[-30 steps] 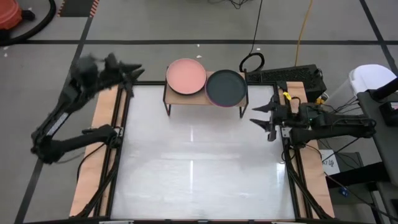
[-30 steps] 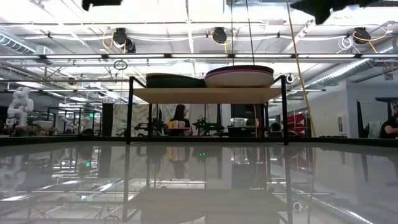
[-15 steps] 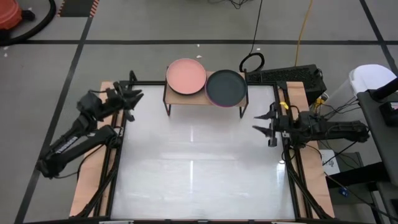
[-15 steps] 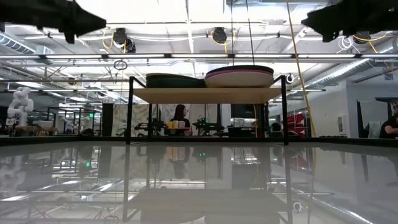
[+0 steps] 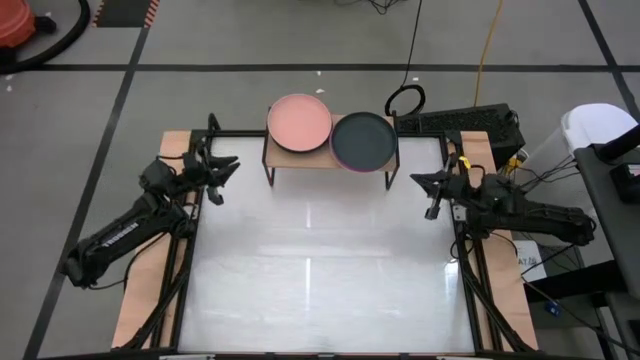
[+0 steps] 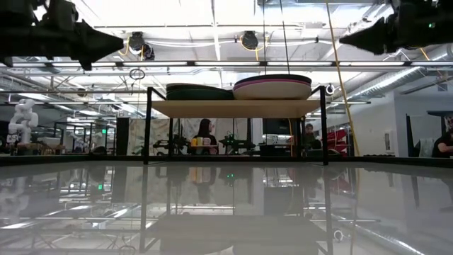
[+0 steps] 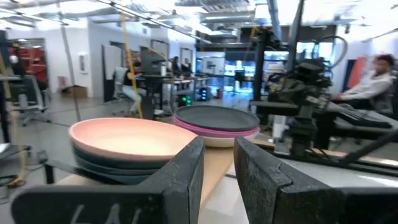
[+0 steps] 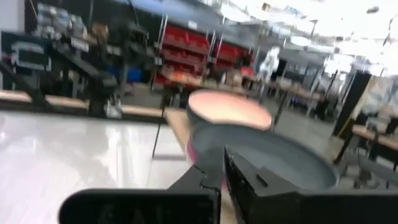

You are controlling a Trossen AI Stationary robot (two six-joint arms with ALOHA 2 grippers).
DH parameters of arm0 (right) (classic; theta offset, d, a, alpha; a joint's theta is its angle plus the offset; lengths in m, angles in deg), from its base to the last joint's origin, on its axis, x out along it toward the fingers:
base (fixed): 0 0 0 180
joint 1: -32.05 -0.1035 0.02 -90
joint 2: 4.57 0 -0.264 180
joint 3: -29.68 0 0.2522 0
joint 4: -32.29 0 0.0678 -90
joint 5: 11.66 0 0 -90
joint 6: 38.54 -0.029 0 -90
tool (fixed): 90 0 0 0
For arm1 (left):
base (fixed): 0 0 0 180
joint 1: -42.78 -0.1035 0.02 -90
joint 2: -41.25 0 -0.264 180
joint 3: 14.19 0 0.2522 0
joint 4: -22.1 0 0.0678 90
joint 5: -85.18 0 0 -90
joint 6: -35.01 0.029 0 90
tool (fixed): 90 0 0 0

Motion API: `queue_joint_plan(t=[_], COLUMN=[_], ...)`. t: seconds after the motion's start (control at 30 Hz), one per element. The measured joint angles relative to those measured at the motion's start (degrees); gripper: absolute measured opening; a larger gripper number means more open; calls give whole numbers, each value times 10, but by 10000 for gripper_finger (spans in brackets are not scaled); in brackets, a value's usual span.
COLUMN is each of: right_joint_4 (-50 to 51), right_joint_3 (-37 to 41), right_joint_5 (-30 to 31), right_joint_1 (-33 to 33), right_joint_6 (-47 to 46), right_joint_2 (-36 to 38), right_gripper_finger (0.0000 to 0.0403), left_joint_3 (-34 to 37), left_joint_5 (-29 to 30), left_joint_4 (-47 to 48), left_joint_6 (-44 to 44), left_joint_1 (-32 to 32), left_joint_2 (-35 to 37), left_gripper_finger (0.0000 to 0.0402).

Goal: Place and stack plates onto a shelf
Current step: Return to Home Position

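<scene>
The shelf (image 6: 233, 108) stands at the table's far edge on thin black legs and bears two stacks of plates. A light pink plate (image 5: 299, 122) tops the left stack of dark plates (image 7: 118, 163). A dark grey plate (image 5: 363, 140) tops the right stack, over a magenta plate (image 7: 214, 130) and a beige one. My left gripper (image 5: 226, 168) hovers by the table's far left corner, open by a narrow gap with nothing in it (image 7: 217, 165). My right gripper (image 5: 414, 181) hovers at the table's right edge, shut and empty (image 8: 222, 171). Both point toward the shelf.
The glossy white tabletop (image 5: 320, 260) spreads in front of the shelf. A black box (image 5: 470, 122) and a coiled cable (image 5: 405, 100) lie behind the far right corner. People sit at desks in the room beyond (image 6: 204, 134).
My left gripper has swung down from high beyond the far left corner, toward the near edge and the right, and now hangs level beside the shelf. My right gripper has shut its wide-open fingers and dipped slightly, staying at the right edge.
</scene>
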Motion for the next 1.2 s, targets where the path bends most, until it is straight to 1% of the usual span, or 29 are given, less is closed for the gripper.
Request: queue_joint_plan(t=[0.13, 0.3, 0.4, 0.5, 0.57, 0.63, 0.7, 0.77, 0.97, 1.07, 1.13, 1.2], right_joint_4=[53, 73, 63, 58, 47, 38, 22, 19, 12, -21, -30, -28], right_joint_3=[0, 1, 22, 46, 62, 74, 84, 90, 121, 145, 158, 158], right_joint_5=[0, 0, -1, -1, -1, -1, -7, -16, -14, -15, -9, 16], right_joint_1=[8, 8, 8, 8, 8, 8, 8, 8, 8, 8, 8, 8], right_joint_6=[-25, -33, -33, -27, -20, -20, -20, -19, -30, -38, -41, -53], right_joint_2=[14, 61, 100, 98, 94, 99, 99, 99, 99, 99, 99, 94], right_gripper_finger=[0, 0, 0, 0, 0, 0, 0, 0, 0, 0, 0, 0], left_joint_3=[0, 0, 0, 9, 29, 57, 89, 92, 92, 92, 92, 92], left_joint_5=[-31, -31, -28, -26, -26, -26, -26, -26, -56, -59, -60, -58], left_joint_4=[-1, 21, 41, 46, 31, 8, -36, -14, -12, 3, 21, 46], left_joint_6=[6, 29, 33, 34, 31, 29, 21, 21, 31, 41, 45, 44], left_joint_1=[0, 0, 0, 0, 3, 4, 4, 4, 4, 5, 5, 5], left_joint_2=[0, 2, 2, 2, 2, 5, 6, 6, 5, 5, 5, 5], left_gripper_finger=[92, 92, 92, 88, 75, 53, 21, 8, 5, 5, 5, 5])
